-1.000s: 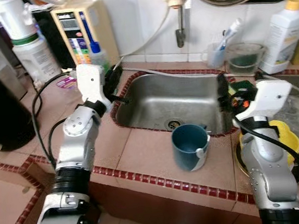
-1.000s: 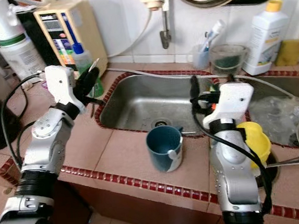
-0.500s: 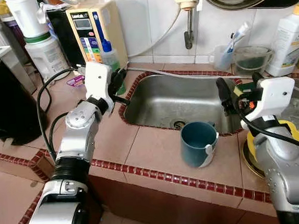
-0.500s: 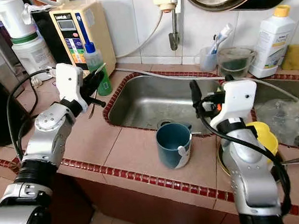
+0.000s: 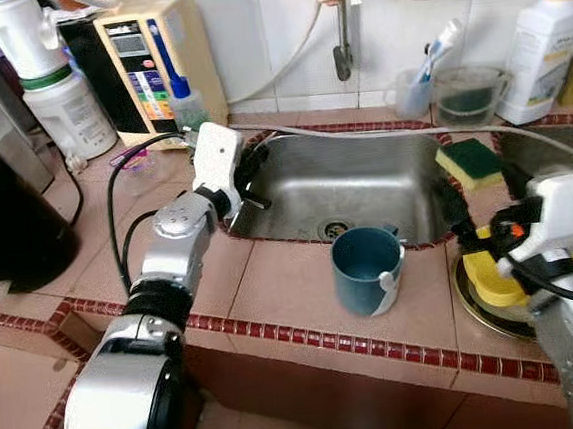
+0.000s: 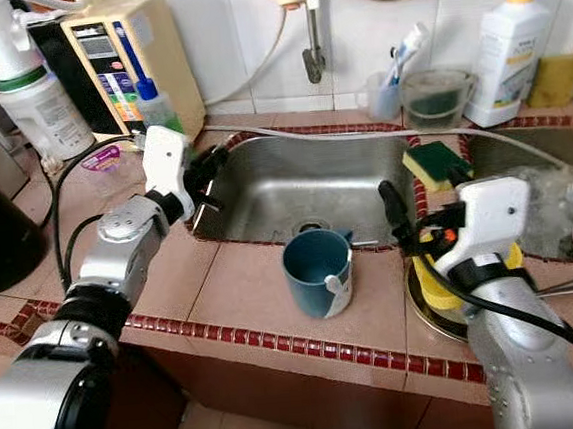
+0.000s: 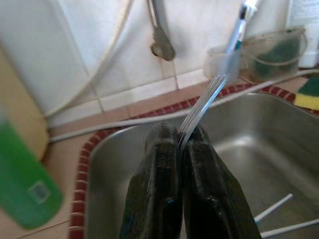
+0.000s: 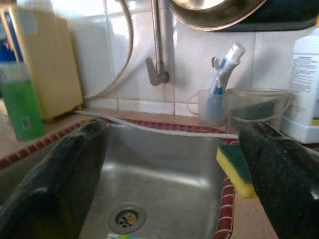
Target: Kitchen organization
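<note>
The left gripper (image 7: pixel 182 144) has its two black, matte, slightly pebbled fingers (image 7: pixel 154 174) pressed together on a thin, flat metal utensil (image 7: pixel 202 107), whose silver end is ribbed with fine parallel lines and projects beyond the fingertips at a slant. What kind of utensil it is cannot be told. In the head views this gripper sits at the near left rim of the sink (image 5: pixel 364 183), over the border of dark red tiles (image 5: pixel 307 328). The right gripper (image 8: pixel 169 164) has its fingers spread wide apart and grips nothing; it is held above the counter at the sink's right side, aimed across the basin. The sink is a rectangular stainless-steel bowl with a dull brushed sheen, a round drain (image 8: pixel 127 218) and two thin white sticks (image 7: pixel 271 209) lying on its floor. A blue mug (image 5: pixel 368 270) with a white patch on its side stands upright on the smooth pinkish countertop tiles, at the sink's front edge, between the two grippers. A yellow-and-green sponge (image 5: pixel 470 163) lies on the sink's right rim, and a yellow object (image 6: pixel 435 282) rests in a round metal dish (image 6: pixel 431 312) just beside the right arm. Against the white tiled wall stand a green soap bottle (image 6: pixel 157 107), a clear cup with a toothbrush (image 5: pixel 418 88) and a white bottle (image 5: pixel 543 46).
</note>
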